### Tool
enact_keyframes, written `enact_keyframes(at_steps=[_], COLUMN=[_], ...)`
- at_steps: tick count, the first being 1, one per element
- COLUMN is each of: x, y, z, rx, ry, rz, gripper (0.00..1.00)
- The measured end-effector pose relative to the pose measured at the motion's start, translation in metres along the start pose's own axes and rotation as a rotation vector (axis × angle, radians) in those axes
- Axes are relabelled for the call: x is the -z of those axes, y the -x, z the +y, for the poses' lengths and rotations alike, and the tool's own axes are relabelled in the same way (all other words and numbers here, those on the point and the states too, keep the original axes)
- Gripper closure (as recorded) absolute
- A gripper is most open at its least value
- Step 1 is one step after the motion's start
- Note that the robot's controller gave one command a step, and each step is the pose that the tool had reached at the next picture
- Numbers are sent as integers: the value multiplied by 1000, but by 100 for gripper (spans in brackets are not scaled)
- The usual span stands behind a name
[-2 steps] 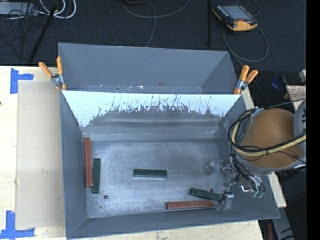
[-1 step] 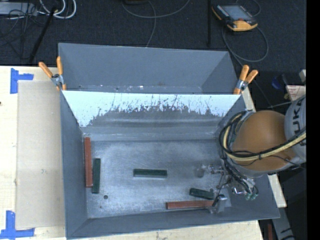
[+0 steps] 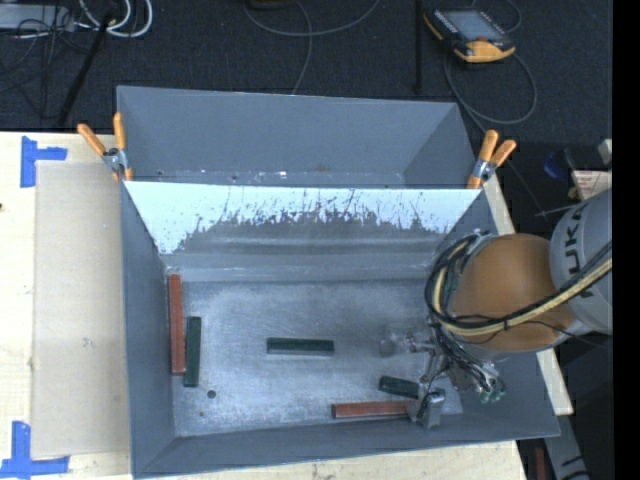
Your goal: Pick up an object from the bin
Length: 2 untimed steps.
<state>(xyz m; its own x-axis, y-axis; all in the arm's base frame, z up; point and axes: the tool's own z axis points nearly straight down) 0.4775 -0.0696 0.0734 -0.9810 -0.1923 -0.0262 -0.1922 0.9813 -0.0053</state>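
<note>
Overhead, camera view: gripper (image 3: pixel 428 400) sits low in the bin's (image 3: pixel 300 148) lower right corner. A reddish-brown stick (image 3: pixel 370 409) lies just to its left, long axis along the lower wall, right end at the gripper. A short dark block (image 3: pixel 397 385) lies just beside, above the stick. Open or closed: cannot tell. No grasp visible.

grey bin (image 3: pixel 290 148) | brown bars (image 3: pixel 176 323) ×2 | dark bars (image 3: pixel 300 346) ×3

I am seeing bright glare washing out the bin's (image 3: pixel 300 203) far slope. Its floor is lying dimmer and evenly lit. The carpet (image 3: pixel 300 48) beyond is lying dark.
</note>
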Motion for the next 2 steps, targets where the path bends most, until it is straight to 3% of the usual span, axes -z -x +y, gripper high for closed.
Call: enact_keyframes(at_steps=[1, 2], x=[-1, -2], y=[-2, -7], z=[-26, -26], rx=[151, 147], ry=[3, 7], rz=[6, 26], gripper=[0, 100])
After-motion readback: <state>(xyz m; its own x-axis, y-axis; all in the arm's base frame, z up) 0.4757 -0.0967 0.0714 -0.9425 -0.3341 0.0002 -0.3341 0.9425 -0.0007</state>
